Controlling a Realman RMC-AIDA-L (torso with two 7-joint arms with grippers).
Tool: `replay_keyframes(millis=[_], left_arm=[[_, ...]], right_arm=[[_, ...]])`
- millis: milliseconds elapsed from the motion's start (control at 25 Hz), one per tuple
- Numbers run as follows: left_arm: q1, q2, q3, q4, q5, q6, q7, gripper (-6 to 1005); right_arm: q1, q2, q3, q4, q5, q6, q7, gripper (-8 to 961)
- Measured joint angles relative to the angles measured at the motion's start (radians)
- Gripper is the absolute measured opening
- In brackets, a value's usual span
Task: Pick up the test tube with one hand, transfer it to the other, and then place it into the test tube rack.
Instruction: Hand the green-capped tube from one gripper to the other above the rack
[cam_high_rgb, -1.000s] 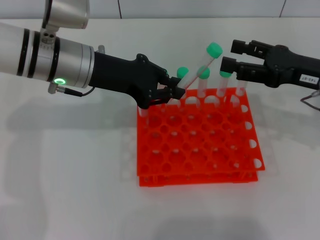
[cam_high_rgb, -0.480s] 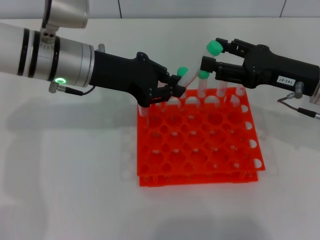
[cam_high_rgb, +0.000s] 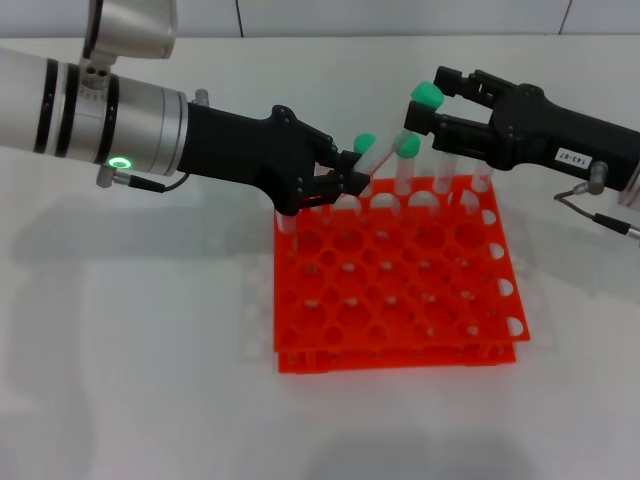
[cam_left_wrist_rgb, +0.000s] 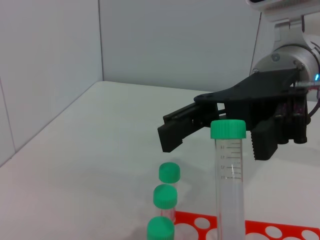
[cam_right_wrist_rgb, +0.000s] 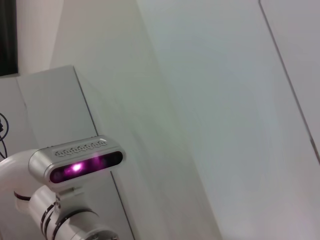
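My left gripper is shut on the lower end of the test tube and holds it tilted over the back left corner of the orange-red rack. The tube's green cap points up and to the right. My right gripper, black with a white label, is open with one finger on each side of the cap. In the left wrist view the tube stands upright in front of the open right gripper. The right wrist view shows no task object.
Several other green-capped tubes stand in the rack's back row, close beside the held tube; three caps show in the left wrist view. The rack's edge shows there too. White table lies around the rack.
My right gripper has moved left from beside the rack's back right until its open fingers straddle the tube's cap. My left gripper and the tube have stayed almost still.
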Motion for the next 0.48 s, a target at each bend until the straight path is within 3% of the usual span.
replay_keyframes(millis=[480], left_arm=[[0.010, 0.000, 0.000, 0.000, 0.000, -0.011, 0.000, 170]], right_arm=[[-0.004, -0.003, -0.002, 0.003, 0.014, -0.016, 0.003, 817]])
